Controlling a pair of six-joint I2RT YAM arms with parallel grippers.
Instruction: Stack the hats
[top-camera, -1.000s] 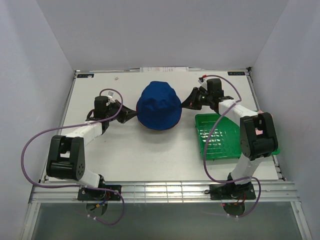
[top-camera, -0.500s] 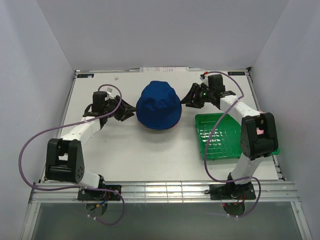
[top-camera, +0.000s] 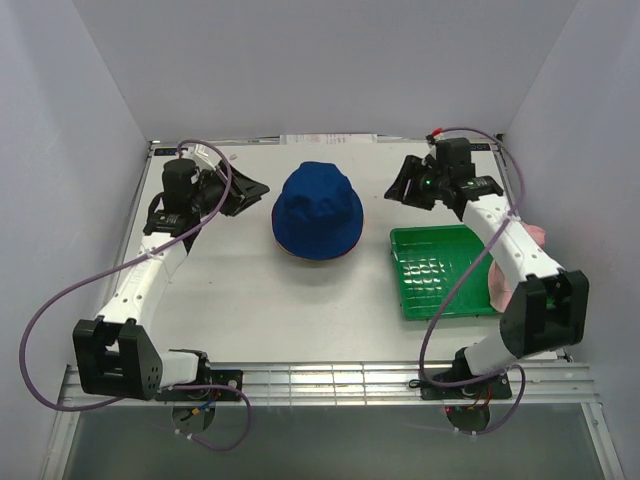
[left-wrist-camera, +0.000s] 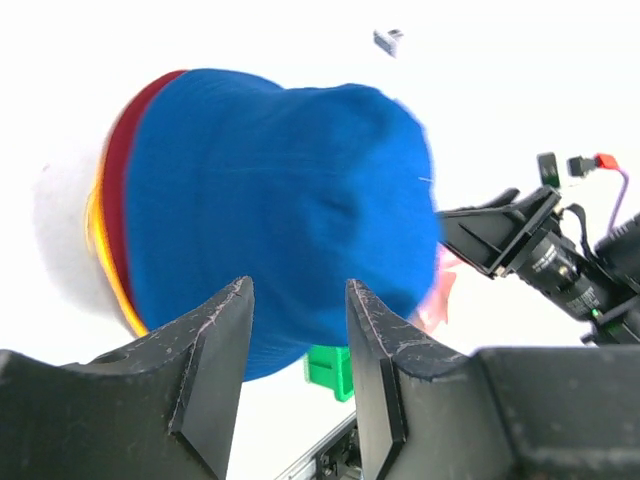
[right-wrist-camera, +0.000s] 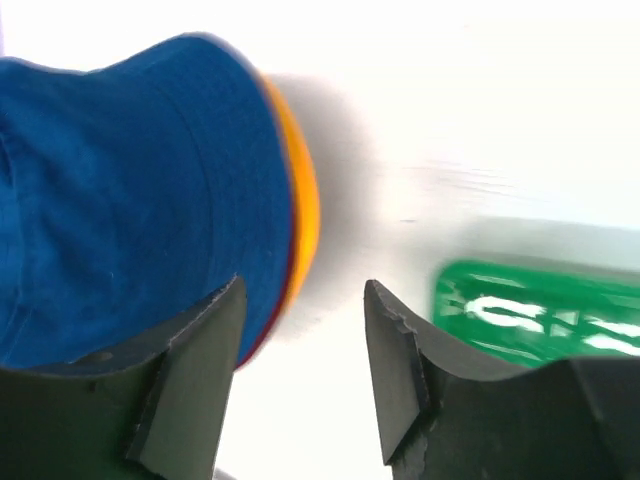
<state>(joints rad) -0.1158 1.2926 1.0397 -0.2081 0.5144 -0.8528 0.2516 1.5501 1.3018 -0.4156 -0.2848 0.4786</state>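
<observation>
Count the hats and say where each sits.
4: blue hat atop the centre stack; dark red hat and yellow hat edges beneath it; pink hat in the right end of the green tray, partly behind the right arm. Others may be hidden.

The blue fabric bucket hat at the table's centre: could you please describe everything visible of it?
Soft and rounded, the blue fabric bucket hat sits crown up on the white table, capping a dark red hat and a yellow hat whose brim edges peek out. The left gripper and right gripper flank it, open, not touching.
</observation>
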